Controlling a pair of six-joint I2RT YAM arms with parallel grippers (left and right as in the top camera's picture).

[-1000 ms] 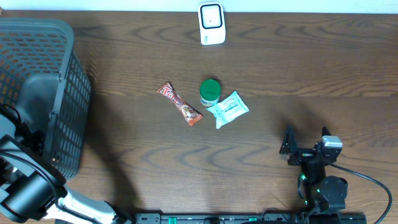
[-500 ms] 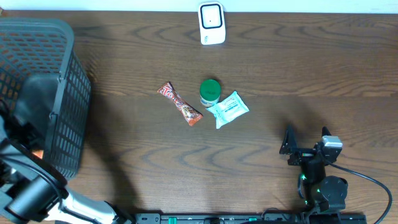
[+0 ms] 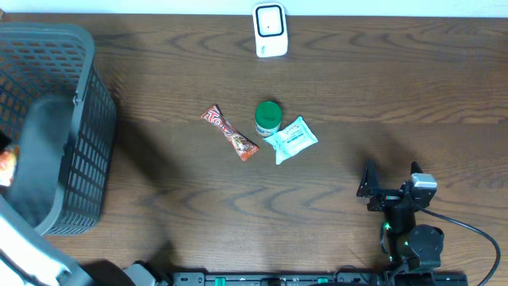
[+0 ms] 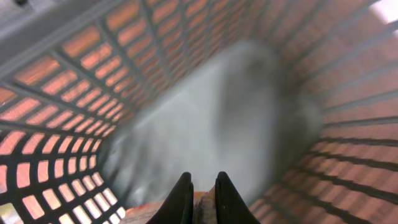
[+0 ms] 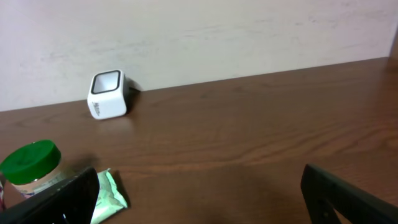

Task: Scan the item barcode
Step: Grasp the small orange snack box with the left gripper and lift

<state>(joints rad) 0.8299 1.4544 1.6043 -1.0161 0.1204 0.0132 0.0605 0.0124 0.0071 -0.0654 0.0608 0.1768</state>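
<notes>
My left gripper (image 4: 202, 194) hangs above the grey mesh basket (image 4: 68, 87), shut on a thin reddish-orange packet (image 4: 203, 206) pinched between its fingertips. In the overhead view an orange-red bit of that packet (image 3: 6, 167) shows at the far left edge, beside the blurred left arm (image 3: 40, 163). The white barcode scanner (image 3: 270, 30) stands at the table's far edge, and the right wrist view also shows the scanner (image 5: 107, 94). My right gripper (image 3: 392, 179) rests open at the front right, nothing between its fingers (image 5: 348, 196).
A red candy bar (image 3: 229, 133), a green-lidded jar (image 3: 267, 117) and a pale green wipes packet (image 3: 291, 139) lie together mid-table. The basket (image 3: 83, 103) fills the left side. A cable (image 3: 468, 226) runs from the right arm's base.
The left arm has swung left and up over the basket, blurred with motion, and the orange-red packet now shows at the left edge. The right arm has not moved.
</notes>
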